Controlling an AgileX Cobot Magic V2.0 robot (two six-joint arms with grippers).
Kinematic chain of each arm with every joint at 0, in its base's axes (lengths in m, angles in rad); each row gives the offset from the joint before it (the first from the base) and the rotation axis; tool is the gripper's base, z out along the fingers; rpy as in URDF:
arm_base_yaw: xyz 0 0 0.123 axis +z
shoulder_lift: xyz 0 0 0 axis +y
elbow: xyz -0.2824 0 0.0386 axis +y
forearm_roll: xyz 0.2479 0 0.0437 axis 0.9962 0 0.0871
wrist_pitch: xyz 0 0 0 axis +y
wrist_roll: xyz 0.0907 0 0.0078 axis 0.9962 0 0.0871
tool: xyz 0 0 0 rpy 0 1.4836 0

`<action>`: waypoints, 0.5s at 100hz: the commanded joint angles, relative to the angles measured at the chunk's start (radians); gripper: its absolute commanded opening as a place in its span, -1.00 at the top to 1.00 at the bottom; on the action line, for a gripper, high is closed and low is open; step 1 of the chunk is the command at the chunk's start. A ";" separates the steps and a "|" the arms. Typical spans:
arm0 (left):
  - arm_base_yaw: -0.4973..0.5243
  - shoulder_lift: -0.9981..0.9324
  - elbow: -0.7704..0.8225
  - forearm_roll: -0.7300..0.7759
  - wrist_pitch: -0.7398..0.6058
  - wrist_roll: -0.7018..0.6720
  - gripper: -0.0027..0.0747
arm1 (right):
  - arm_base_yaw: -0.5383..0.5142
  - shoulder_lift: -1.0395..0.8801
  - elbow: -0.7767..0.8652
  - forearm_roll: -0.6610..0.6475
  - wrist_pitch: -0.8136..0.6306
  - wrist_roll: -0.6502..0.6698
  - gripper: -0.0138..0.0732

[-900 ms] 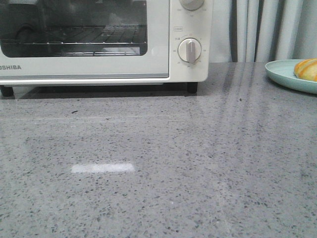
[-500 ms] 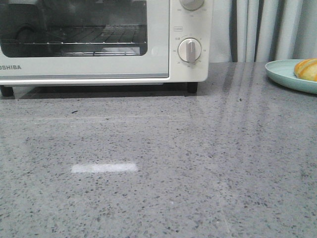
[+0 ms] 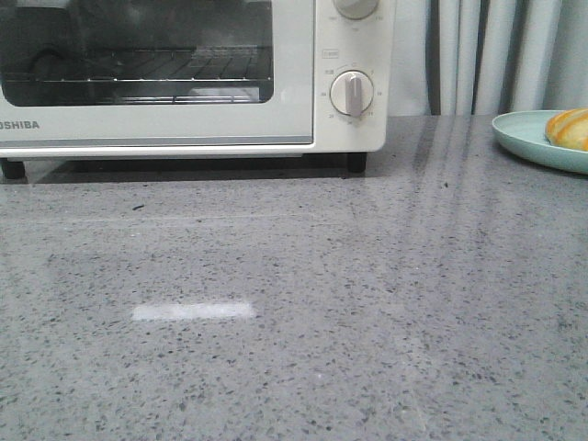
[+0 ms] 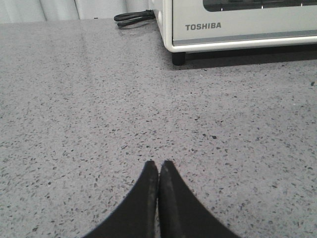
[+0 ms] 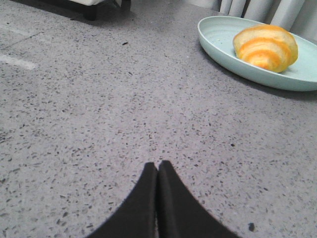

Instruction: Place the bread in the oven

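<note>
The bread [image 5: 266, 48] lies on a plate [image 5: 223, 42], well apart from the right gripper [image 5: 157, 166], whose fingers press together, as do the left gripper's [image 4: 158, 166].

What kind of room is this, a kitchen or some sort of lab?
Most likely a kitchen-style counter, perhaps a mock-up: a TOSHIBA toaster oven stands on a speckled grey stone countertop, and a croissant-shaped bread lies on a pale teal plate. Curtains hang behind.
</note>
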 commanded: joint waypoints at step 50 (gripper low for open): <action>-0.008 -0.031 0.024 -1.105 -0.260 -0.012 0.99 | 0.002 -0.023 0.012 0.492 -0.628 0.080 0.84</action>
